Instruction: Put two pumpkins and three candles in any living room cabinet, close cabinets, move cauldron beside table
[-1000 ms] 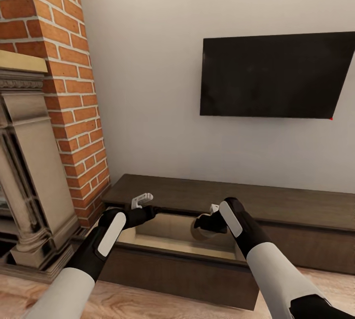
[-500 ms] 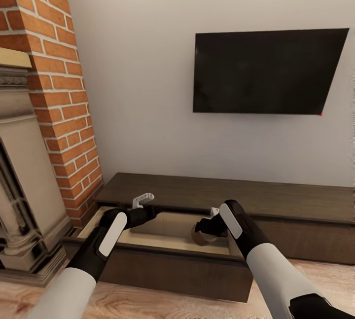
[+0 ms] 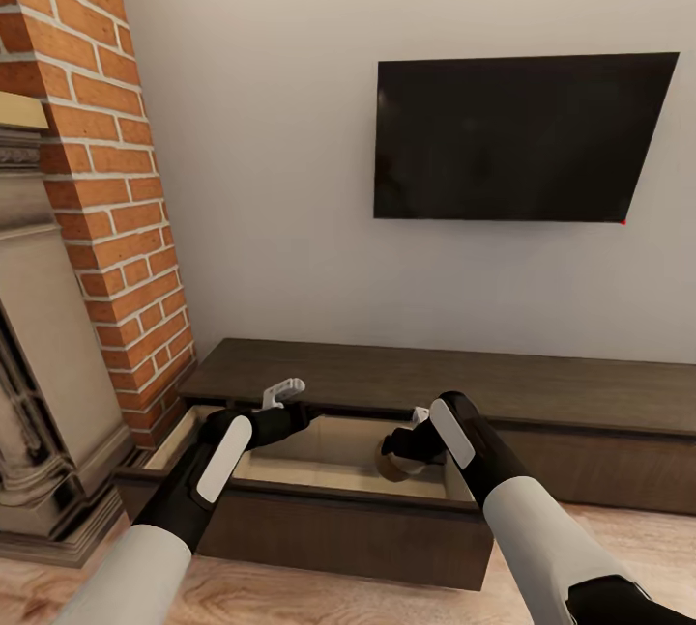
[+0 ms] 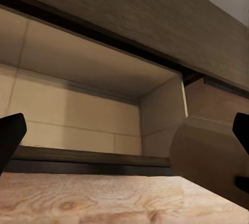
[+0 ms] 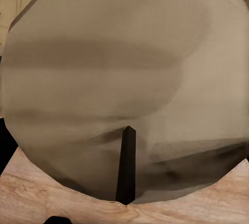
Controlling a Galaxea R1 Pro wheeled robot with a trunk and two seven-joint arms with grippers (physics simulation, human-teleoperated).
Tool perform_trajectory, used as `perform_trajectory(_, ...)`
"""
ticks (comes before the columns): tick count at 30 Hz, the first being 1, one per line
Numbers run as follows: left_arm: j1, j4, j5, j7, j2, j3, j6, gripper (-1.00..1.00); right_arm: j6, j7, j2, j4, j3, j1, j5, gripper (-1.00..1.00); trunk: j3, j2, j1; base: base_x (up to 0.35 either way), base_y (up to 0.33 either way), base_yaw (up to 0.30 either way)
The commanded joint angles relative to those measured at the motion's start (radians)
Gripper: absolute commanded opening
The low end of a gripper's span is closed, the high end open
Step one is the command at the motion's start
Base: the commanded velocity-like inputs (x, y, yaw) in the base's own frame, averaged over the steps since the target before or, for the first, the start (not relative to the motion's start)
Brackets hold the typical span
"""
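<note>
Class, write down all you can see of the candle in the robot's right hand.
The candle is a stubby grey-brown cylinder with a paler top and a thin dark wick, matte like wax. The right hand holds it tilted over the open, pale-lined drawer of the dark cabinet. It also shows beside the open left hand.

The cabinet is dark, matt wood with visible grain, its open drawer lined in pale smooth wood. The candle looks waxy, dull grey-brown. Rough red brick stands left; the TV screen is smooth black; floorboards show glossy grain.
</note>
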Motion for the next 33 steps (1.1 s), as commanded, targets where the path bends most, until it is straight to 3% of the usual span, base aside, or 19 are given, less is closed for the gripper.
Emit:
perform_trajectory(1, -0.001, -0.002, 0.010, 0.010, 0.000, -0.001, 0.003, 1.00, 0.002, -0.010, 0.000, -0.001, 0.002, -0.001, -0.009, -1.00, -0.001, 0.000, 0.000, 0.267, 0.000, -0.048)
perform_trajectory(11, -0.001, -0.001, 0.009, 0.011, -0.013, -0.003, 0.003, 1.00, 0.002, -0.012, 0.000, 0.000, 0.002, -0.001, -0.009, -1.00, -0.009, 0.000, 0.000, 0.323, 0.000, -0.212)
perform_trajectory(16, -0.001, -0.001, 0.009, 0.014, -0.016, -0.028, 0.002, 1.00, 0.002, -0.015, 0.000, 0.000, 0.002, -0.001, -0.009, -1.00, -0.014, 0.000, 0.000, 0.226, 0.000, -0.222)
perform_trajectory(20, -0.001, -0.002, 0.009, 0.014, -0.017, -0.054, 0.002, 1.00, 0.002, -0.017, -0.001, 0.001, 0.002, -0.001, -0.009, -1.00, -0.020, 0.000, 0.000, 0.070, 0.000, -0.191)
perform_trajectory(33, -0.001, -0.002, 0.010, 0.011, -0.015, -0.063, 0.002, 1.00, 0.002, -0.007, 0.000, 0.014, 0.007, -0.001, -0.007, -1.00, -0.034, -0.014, 0.008, 0.009, 0.000, -0.064)
